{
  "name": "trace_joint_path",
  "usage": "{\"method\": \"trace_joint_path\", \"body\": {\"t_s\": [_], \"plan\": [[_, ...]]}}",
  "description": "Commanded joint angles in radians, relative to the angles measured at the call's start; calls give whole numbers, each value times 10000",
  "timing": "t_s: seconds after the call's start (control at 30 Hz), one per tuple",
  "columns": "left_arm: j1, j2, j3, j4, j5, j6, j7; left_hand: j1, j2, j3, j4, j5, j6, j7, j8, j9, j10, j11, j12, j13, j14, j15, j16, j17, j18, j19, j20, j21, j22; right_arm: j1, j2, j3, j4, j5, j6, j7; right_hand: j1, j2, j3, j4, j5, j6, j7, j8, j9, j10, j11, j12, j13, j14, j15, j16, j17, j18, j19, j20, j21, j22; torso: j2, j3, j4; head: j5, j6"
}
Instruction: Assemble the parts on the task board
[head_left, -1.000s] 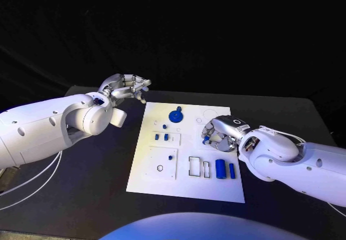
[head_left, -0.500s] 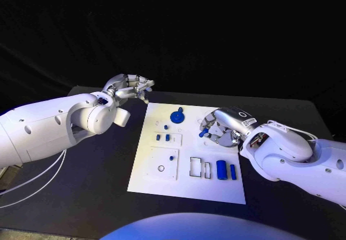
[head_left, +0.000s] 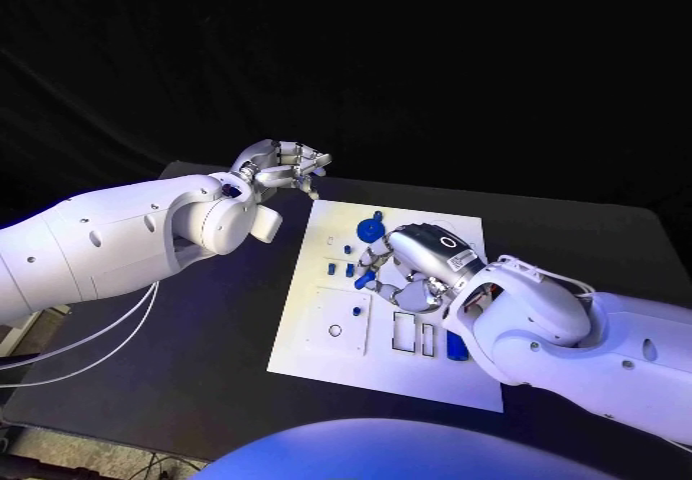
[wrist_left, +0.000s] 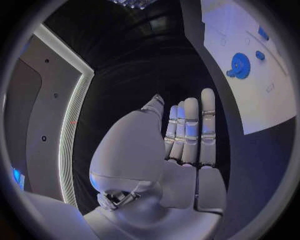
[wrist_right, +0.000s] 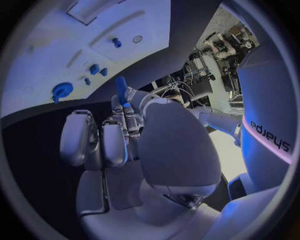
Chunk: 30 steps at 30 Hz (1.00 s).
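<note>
The task board (head_left: 325, 345) lies flat in the middle of the black table (head_left: 188, 380), a white plate with cut-out recesses and small blue parts on it. A blue gear (head_left: 372, 231) sits near its far edge, two small blue pegs (head_left: 340, 268) stand left of centre, and a blue cylinder (head_left: 456, 346) lies near the right edge beside rectangular slots. Above the board's centre the right hand (head_left: 407, 268) pinches a blue pin (wrist_right: 121, 89) aslant at its fingertips, the other fingers (wrist_right: 75, 137) curled alongside. The left hand (head_left: 280, 167) hovers off the board's far left corner over the table, holding nothing, its fingers (wrist_left: 190, 130) straight and pressed side by side in the wrist view.
</note>
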Motion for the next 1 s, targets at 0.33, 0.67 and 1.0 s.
{"method": "trace_joint_path", "body": {"t_s": [0.33, 0.67, 1.0], "plan": [[6, 269, 6, -103, -102, 170, -66, 133, -27, 65, -1, 11, 6, 24, -33, -18, 54, -14, -66, -20, -10, -9, -67, -20, 149, 72, 9, -47, -21, -1016, 1090, -57, -812, -323, 489, 526, -115, -15, 151, -125, 119, -133, 35, 78, 779, 380, -273, -49, 107, 127, -80, 57, -15, -105, 36, -7, -41, 1558, 12, -6, 25, 552, 47], [7, 360, 6, -117, -171, 222, -97, 105, -52, 79, 13, 5, 7, 29, -33, -26, 58, -9, -66, -30, -4, -6, -72, -25, 148, 83, 8, -60, -31, -1231, 1309, -76, -1137, -617, 1003, 454, -235, -110, 135, -206, 163, -169, 36, 110, 839, 393, -266, -78, 126, 127, -71, 64, -14, -106, 32, -1, -42, 1570, 12, 9, 5, 818, 15], [7, 368, 6, -114, -175, 267, -99, 105, -52, 79, 13, 5, 7, 29, -33, -26, 58, -9, -66, -30, -4, -6, -72, -25, 148, 83, 8, -60, -31, -1285, 1387, -78, -1331, -750, 1238, 135, -281, -119, 142, -226, 208, -182, 34, 117, 857, 394, -266, -91, 132, 123, -70, 58, -29, -98, 20, 1, -81, 1565, 15, 7, 13, 907, -64]]}}
